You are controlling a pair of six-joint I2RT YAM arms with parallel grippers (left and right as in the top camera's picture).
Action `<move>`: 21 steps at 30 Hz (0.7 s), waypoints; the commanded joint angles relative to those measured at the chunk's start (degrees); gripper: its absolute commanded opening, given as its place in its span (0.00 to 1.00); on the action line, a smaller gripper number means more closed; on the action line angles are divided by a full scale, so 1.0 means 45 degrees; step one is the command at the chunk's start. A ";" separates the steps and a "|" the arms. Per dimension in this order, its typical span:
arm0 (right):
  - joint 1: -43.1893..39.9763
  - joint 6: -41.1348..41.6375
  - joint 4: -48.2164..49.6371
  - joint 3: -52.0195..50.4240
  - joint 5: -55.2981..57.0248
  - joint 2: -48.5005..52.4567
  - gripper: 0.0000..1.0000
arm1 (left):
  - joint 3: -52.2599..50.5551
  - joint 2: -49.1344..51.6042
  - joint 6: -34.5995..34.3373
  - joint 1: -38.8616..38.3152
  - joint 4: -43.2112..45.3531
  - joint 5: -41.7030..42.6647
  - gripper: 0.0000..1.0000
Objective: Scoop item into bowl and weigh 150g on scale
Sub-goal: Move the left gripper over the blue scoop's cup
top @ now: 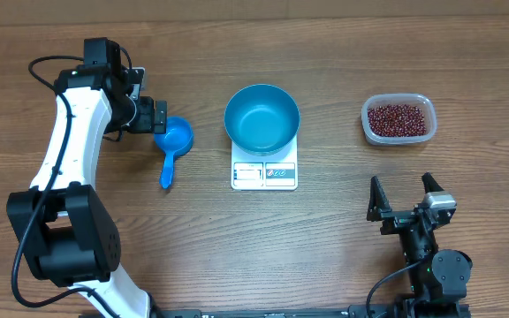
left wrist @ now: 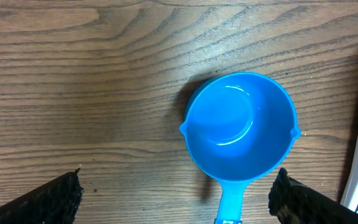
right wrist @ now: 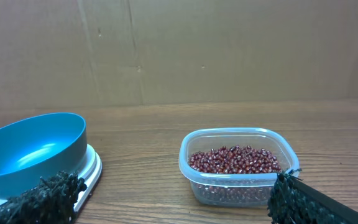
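My left fingers stand wide above the blue scoop, which lies between them on the counter. My right fingers are spread wide too, holding nothing. The beans lie in the clear tub, well ahead of the right fingers. The bowl sits on the scale.

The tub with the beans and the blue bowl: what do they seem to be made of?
The tub looks like thin, clear plastic: the beans show through its wall. The bowl is smooth and glossy, with soft highlights inside. It is probably plastic, though the look does not rule out glazed or enamelled material.
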 commanded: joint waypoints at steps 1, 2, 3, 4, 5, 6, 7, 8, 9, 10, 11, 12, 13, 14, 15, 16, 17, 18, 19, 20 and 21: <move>-0.0015 -0.0107 0.0044 -0.0136 0.0019 -0.0092 1.00 | -0.0039 0.0136 -0.0214 -0.0015 -0.0034 0.0155 1.00; -0.0015 -0.0112 0.0044 -0.0136 0.0019 -0.0092 1.00 | -0.0117 0.0141 -0.0214 -0.0015 -0.0034 0.0151 1.00; -0.0015 -0.0107 0.0044 -0.0136 0.0019 -0.0092 1.00 | -0.0199 0.0141 -0.0209 -0.0015 -0.0034 0.0141 1.00; -0.0015 -0.0112 0.0044 -0.0136 0.0024 -0.0092 1.00 | -0.0296 0.0141 -0.0209 -0.0015 -0.0034 0.0136 1.00; -0.0015 -0.0112 0.0044 -0.0136 0.0019 -0.0092 1.00 | -0.0359 0.0141 -0.0209 -0.0015 -0.0019 0.0112 1.00; -0.0015 -0.0107 0.0044 -0.0136 0.0019 -0.0092 1.00 | -0.0520 0.0141 -0.0219 -0.0015 0.0044 -0.0034 1.00; -0.0015 -0.0107 0.0044 -0.0136 0.0019 -0.0092 1.00 | -0.0602 0.0141 -0.0219 -0.0015 0.0107 -0.0049 1.00; -0.0015 -0.0112 0.0044 -0.0136 0.0019 -0.0092 1.00 | -0.0748 0.0141 -0.0219 -0.0015 0.0228 -0.0049 1.00; -0.0015 -0.0107 0.0044 -0.0136 0.0019 -0.0092 1.00 | -0.0874 0.0146 -0.0223 -0.0015 0.0296 -0.0044 1.00; -0.0015 -0.0107 0.0044 -0.0136 0.0024 -0.0092 1.00 | -0.0962 0.0165 -0.0233 -0.0015 0.0335 -0.0039 0.99; -0.0015 -0.0107 0.0044 -0.0136 0.0019 -0.0092 1.00 | -0.0996 0.0194 -0.0243 -0.0015 0.0335 -0.0034 1.00; -0.0015 -0.0112 0.0044 -0.0136 0.0019 -0.0092 1.00 | -0.0996 0.0214 -0.0287 -0.0015 0.0330 -0.0039 1.00; -0.0015 -0.0107 0.0044 -0.0136 0.0024 -0.0092 1.00 | -0.1015 0.0257 -0.0418 -0.0015 0.0325 -0.0034 1.00; -0.0015 -0.0107 0.0044 -0.0136 0.0019 -0.0092 1.00 | -0.1035 0.0277 -0.0520 -0.0015 0.0325 -0.0034 1.00; -0.0015 -0.0112 0.0044 -0.0136 0.0019 -0.0092 1.00 | -0.1088 0.0282 -0.0661 -0.0015 0.0359 -0.0039 0.99; -0.0015 -0.0107 0.0044 -0.0136 0.0024 -0.0092 1.00 | -0.1151 0.0282 -0.0670 -0.0015 0.0471 -0.0034 1.00; -0.0015 -0.0107 0.0044 -0.0136 0.0019 -0.0092 1.00 | -0.1229 0.0282 -0.0704 -0.0019 0.0602 -0.0039 0.99; -0.0015 -0.0107 0.0044 -0.0136 0.0019 -0.0092 1.00 | -0.1263 0.0287 -0.0704 -0.0019 0.0685 -0.0039 1.00; -0.0015 -0.0112 0.0044 -0.0136 0.0019 -0.0092 1.00 | -0.1355 0.0287 -0.0704 -0.0019 0.0840 -0.0039 1.00; -0.0015 -0.0112 0.0044 -0.0136 0.0019 -0.0092 1.00 | -0.1472 0.0287 -0.0704 -0.0019 0.1035 -0.0039 0.99; -0.0015 -0.0107 0.0044 -0.0136 0.0019 -0.0092 1.00 | -0.1579 0.0287 -0.0695 -0.0019 0.1229 -0.0049 1.00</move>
